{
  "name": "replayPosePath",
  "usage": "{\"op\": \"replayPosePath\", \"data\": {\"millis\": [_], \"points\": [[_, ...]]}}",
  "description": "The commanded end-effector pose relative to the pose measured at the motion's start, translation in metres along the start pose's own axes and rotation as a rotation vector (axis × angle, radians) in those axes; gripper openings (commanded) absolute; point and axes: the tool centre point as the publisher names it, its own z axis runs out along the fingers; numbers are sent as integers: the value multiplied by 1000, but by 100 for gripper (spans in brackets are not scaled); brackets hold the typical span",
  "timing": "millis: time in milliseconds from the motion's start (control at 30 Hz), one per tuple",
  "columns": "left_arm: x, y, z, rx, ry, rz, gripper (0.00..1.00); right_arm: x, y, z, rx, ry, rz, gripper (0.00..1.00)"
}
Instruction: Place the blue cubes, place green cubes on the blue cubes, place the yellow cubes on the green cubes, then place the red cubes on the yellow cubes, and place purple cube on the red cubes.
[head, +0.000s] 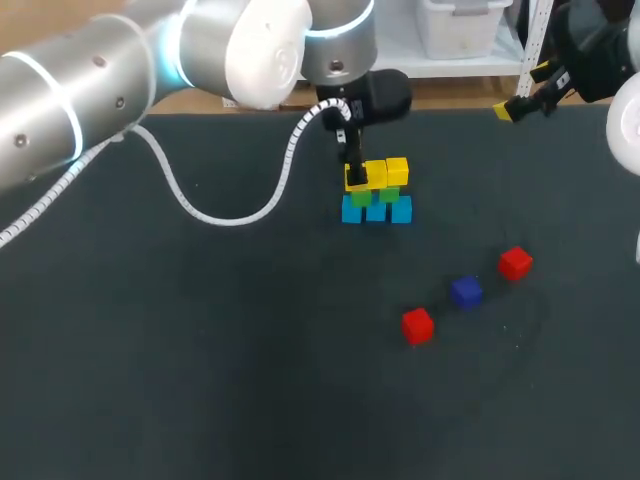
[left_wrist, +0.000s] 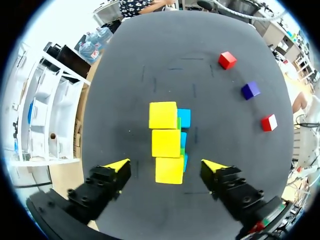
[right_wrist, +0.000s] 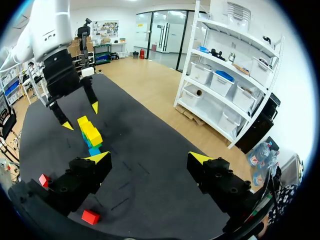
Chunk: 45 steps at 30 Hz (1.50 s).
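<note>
**While the left jaws hang wide at the cube stack, three cubes lie loose**

Though the left arm (head: 100, 80) extends over the dark counter (head: 180, 380) as far as the three-tier stack of small cubes (head: 376, 192), its jaws hold nothing. They stand wide, with one yellow-tipped finger (left_wrist: 117, 166) on either side of the stack's end cube and both fingers clear of it. Seen from the right wrist, these jaws flank that end at about the height of the top tier.

The stack has a bottom row of three light blue cubes (head: 376, 211) set side by side. Green cubes (head: 388, 194) sit on them, mostly hidden. Three bright yellow cubes (left_wrist: 166, 143) lie in a row on top.

Nearer the robot than the stack, and to its right, three more cubes lie on the counter in a slanting line. None of them touches another, and all are well apart from the stack. They are a red cube (head: 417, 325), a dark blue-purple cube (head: 466, 291) and a second red cube (head: 515, 263), with the purple one between the two red.

The right arm (head: 628, 125) is well off to the stack's right, by the counter's far edge. Its jaws are spread wide and empty, and the stack lies ahead of them.

A white coiled cable (head: 225, 215) droops from the left arm over the counter, left of the stack.
</note>
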Motion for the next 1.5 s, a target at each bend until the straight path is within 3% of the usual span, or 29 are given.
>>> {"op": "replayPosePath", "data": {"millis": [33,200,400,600,833,1033,1400,1500], "points": [[12,-9,-18,-25,-31,-38,100,0,-1,0,-4,-2,-1,100],[20,-28,-41,-62,-81,-93,100,0,-1,0,-4,-2,-1,100],[19,-68,-69,-76,-111,-133,100,0,-1,0,-4,-2,-1,100],[4,-104,-85,-72,-136,-102,100,0,-1,0,-4,-2,-1,100],[-17,-142,-84,-42,-154,-61,100,0,-1,0,-4,-2,-1,100],[-17,-157,-78,-45,-141,-85,100,0,-1,0,-4,-2,-1,100],[9,-174,-82,-89,-149,-178,100,0,-1,0,-4,-2,-1,100],[15,-177,-82,-137,-141,-202,100,0,-1,0,-4,-2,-1,100]]}}
